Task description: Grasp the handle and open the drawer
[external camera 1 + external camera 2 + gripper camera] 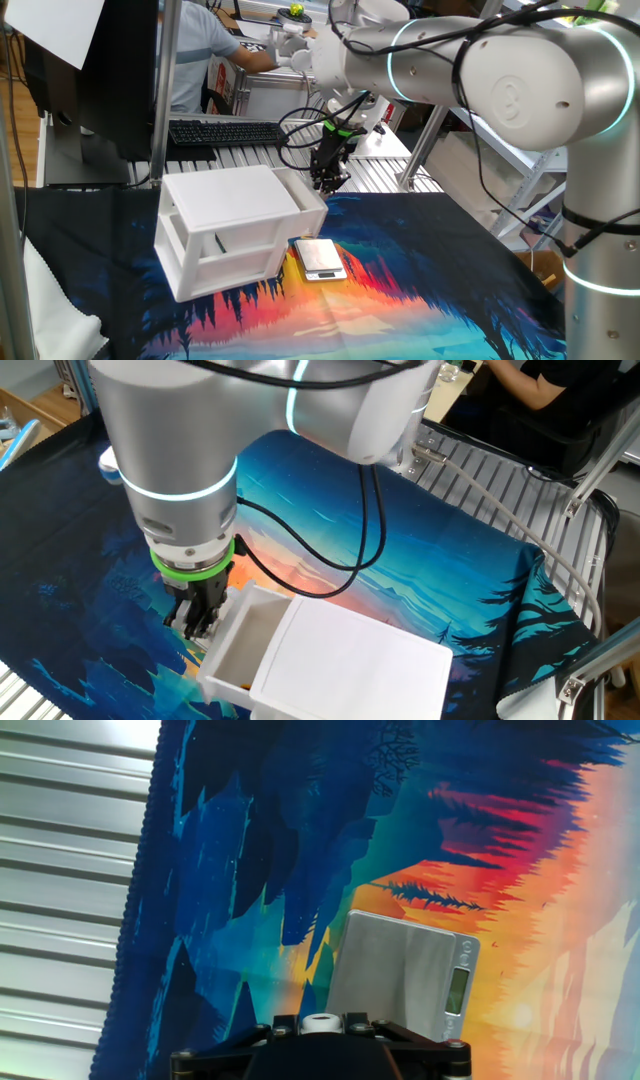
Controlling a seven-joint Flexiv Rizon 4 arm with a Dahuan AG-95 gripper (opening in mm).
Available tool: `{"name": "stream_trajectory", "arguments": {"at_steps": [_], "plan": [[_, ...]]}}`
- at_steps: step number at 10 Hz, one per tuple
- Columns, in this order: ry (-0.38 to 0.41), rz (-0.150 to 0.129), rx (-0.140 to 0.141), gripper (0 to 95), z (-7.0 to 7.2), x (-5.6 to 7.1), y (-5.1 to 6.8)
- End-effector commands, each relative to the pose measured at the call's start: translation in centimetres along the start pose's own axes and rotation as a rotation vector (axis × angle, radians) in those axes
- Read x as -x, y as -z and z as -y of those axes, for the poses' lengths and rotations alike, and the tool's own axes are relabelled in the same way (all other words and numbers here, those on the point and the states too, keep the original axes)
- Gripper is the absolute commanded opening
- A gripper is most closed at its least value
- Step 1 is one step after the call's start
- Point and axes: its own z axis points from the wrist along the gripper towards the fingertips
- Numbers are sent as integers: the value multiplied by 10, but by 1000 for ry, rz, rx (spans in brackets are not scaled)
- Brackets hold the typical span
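The white cabinet (225, 205) stands on the colourful mat, and it also shows in the other fixed view (350, 665). Its upper drawer (305, 193) is slid partly out, an open white tray with a small orange thing inside. My gripper (328, 180) is at the drawer's front panel, pointing down (195, 622). In the hand view the handle (322, 1021), a small white nub, sits between the two black fingers of my gripper (322, 1028), which is shut on it.
A flat silver scale (320, 258) lies on the mat beside the cabinet, just beyond the gripper (400, 965). A black keyboard (225, 131) and a seated person (200, 50) are behind. A slatted metal table surface (70, 870) borders the mat.
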Motion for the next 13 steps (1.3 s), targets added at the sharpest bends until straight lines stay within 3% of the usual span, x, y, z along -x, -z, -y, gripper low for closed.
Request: {"name": "stream_trajectory", "arguments": {"at_steps": [1, 4, 8, 10, 11, 12, 13], "plan": [[8, -3, 0, 0, -4, 6, 3], [15, 5, 1, 0, -7, 11, -3], [24, -2, 1, 0, -10, 18, -4], [41, 18, 18, 0, -8, 21, -23], [45, 42, 27, 0, -6, 21, -33], [44, 43, 27, 0, -6, 19, -42], [29, 21, -1, 0, -7, 18, -40]]}}
